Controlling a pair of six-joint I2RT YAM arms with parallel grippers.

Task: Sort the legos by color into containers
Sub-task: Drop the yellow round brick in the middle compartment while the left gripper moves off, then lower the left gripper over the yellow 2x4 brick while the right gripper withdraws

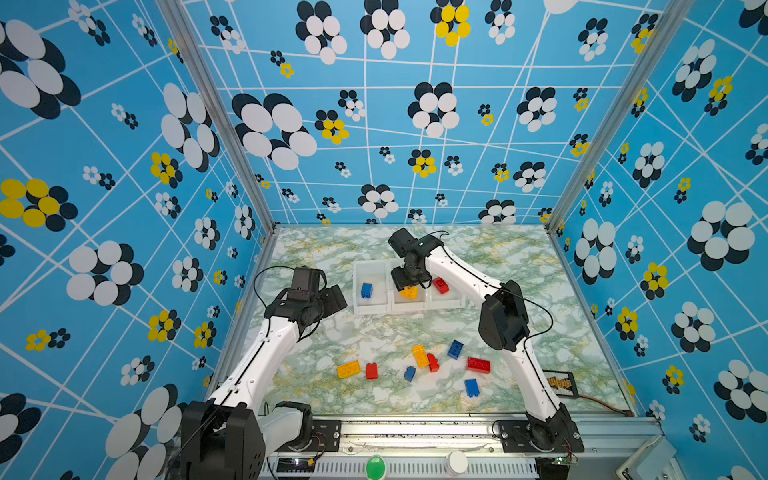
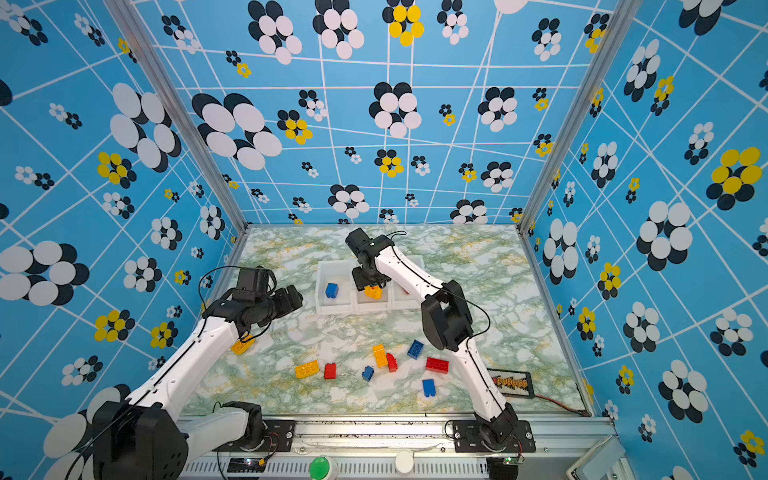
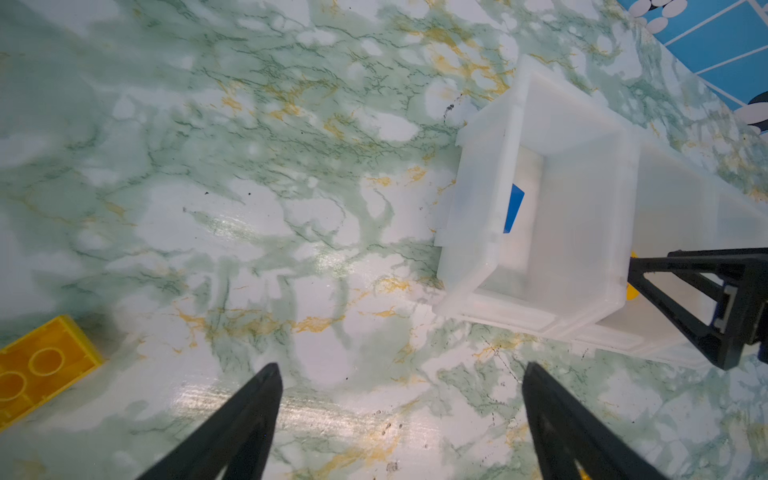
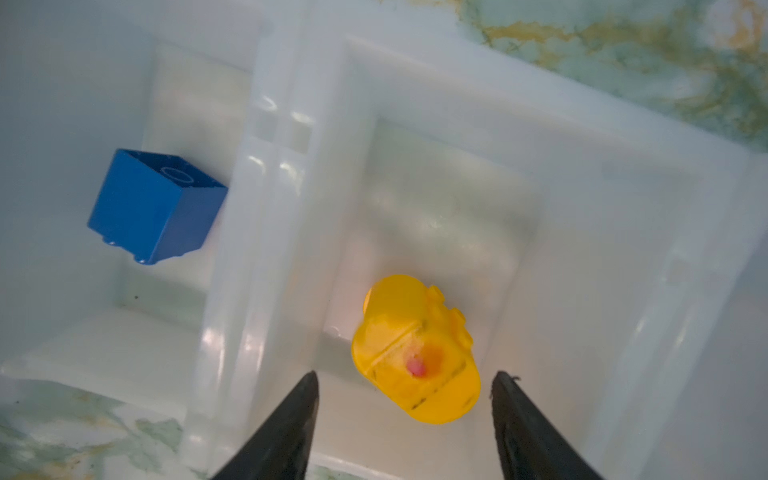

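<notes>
A: right gripper (image 4: 405, 376) state?
B: jaws apart over the middle bin of the containers (image 1: 365, 309), mid-desk toward the back edge. yellow round piece (image 4: 415, 349) lies in that bin between the tips, not gripped.
A: left gripper (image 3: 401, 365)?
B: wide apart, empty, above bare desk (image 3: 291, 208) beside the left-end bin. loose legos (image 1: 420, 355) lie toward the front edge.

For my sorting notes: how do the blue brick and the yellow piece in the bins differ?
The blue brick is boxy; the yellow piece is rounded. The blue brick lies in the left bin, the yellow piece in the middle bin. The open right claw hangs over the yellow piece, not the blue brick. Both have studs.
</notes>
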